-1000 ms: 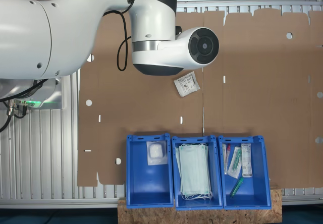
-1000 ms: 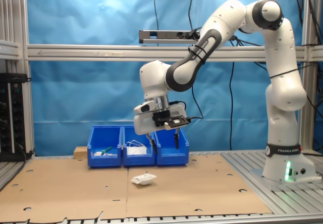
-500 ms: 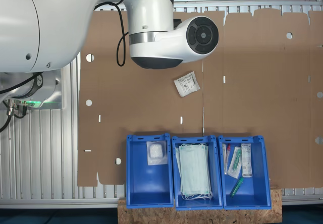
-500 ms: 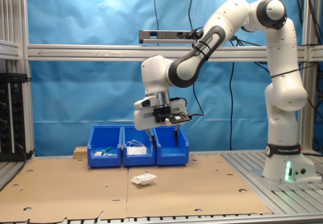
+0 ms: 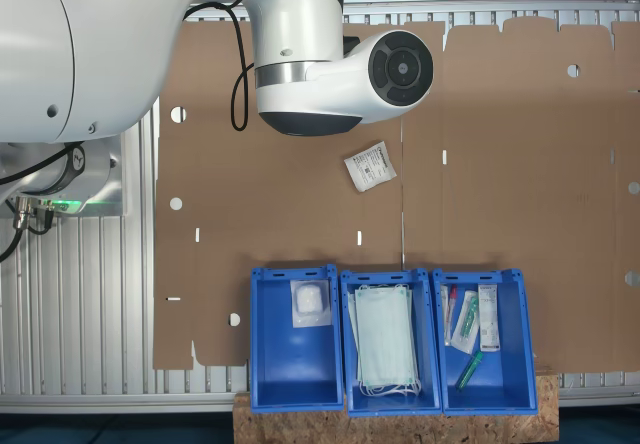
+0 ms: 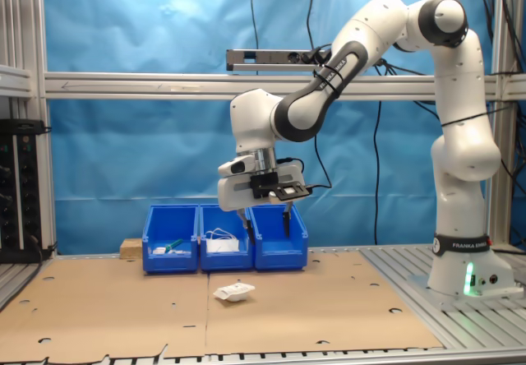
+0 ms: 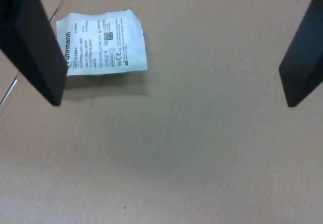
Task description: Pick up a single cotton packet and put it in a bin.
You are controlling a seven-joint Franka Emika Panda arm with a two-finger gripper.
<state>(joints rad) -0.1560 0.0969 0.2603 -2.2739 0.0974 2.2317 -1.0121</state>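
gripper hangs above the cardboard sheet w/ jaws wide apart, nothing between them; in the wrist view 1 dark finger overlaps the edge of the cotton packet. packet lies flat on the cardboard, apart from the bins, in both exterior views. 3 blue bins sit in a row; the bin at the first exterior view's left holds 1 plain white packet.

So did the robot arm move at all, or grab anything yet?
The open, empty end effector rose a little over the last second, then held. Nothing was grabbed. The small flat white printed cotton packet stayed on the cardboard, and the three blue plastic bins kept their contents.
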